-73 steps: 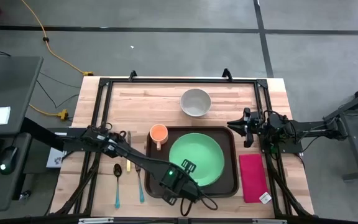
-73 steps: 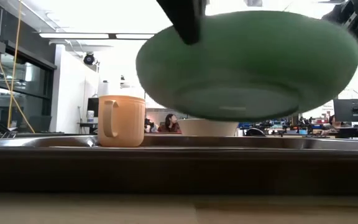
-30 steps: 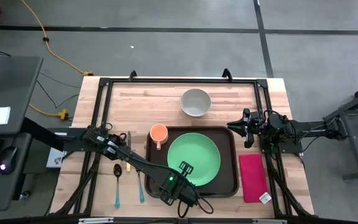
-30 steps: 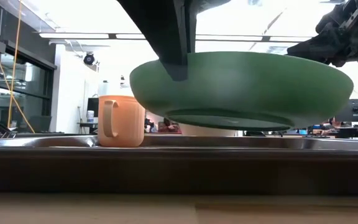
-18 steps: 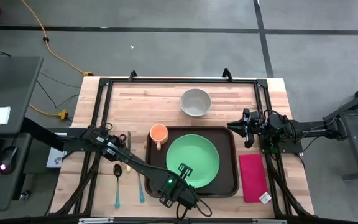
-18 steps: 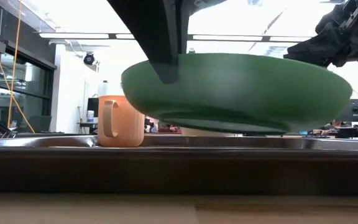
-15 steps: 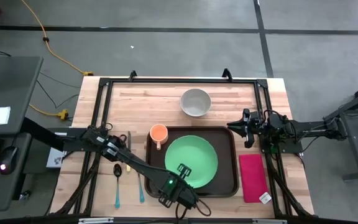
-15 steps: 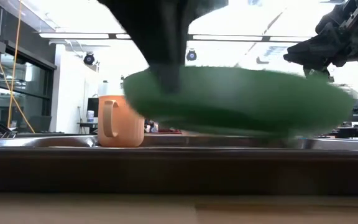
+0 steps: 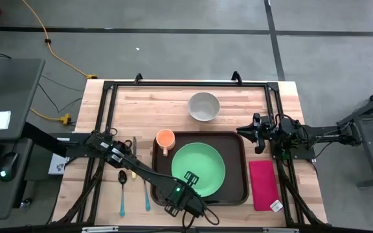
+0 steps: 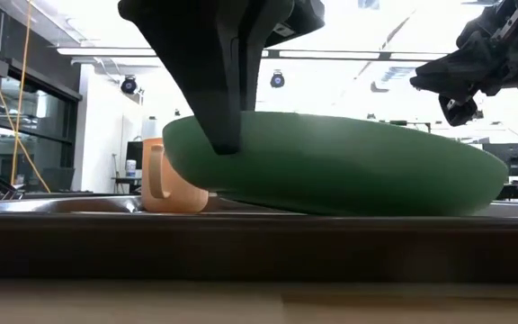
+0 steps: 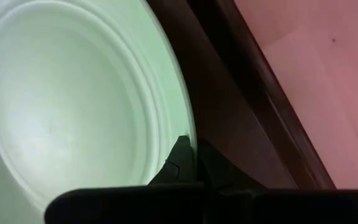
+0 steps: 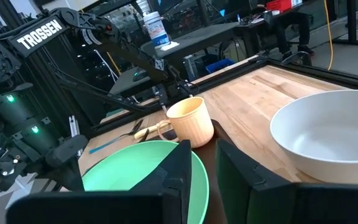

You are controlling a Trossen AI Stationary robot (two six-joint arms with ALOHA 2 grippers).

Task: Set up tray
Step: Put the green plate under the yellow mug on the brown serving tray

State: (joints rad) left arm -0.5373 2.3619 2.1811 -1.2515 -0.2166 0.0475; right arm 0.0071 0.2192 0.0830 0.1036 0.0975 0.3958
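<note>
High view: a wooden table [image 9: 141,107] carries the dark-brown tray [image 9: 238,194], under the left gripper [image 9: 191,178], which is clamped on the green plate's [image 9: 203,165] near rim. The right gripper [image 9: 246,131], fingers slightly apart, hovers beside the tray's far right corner.

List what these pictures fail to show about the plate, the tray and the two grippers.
- Low view: the green plate hides most of the tray floor and part of the orange mug; whether the plate's near edge touches down cannot be told.
- Left wrist view: the picture's edge cuts off part of the plate; the left gripper shows only one finger clearly.
- High view: the right gripper is too small to read its opening.
</note>
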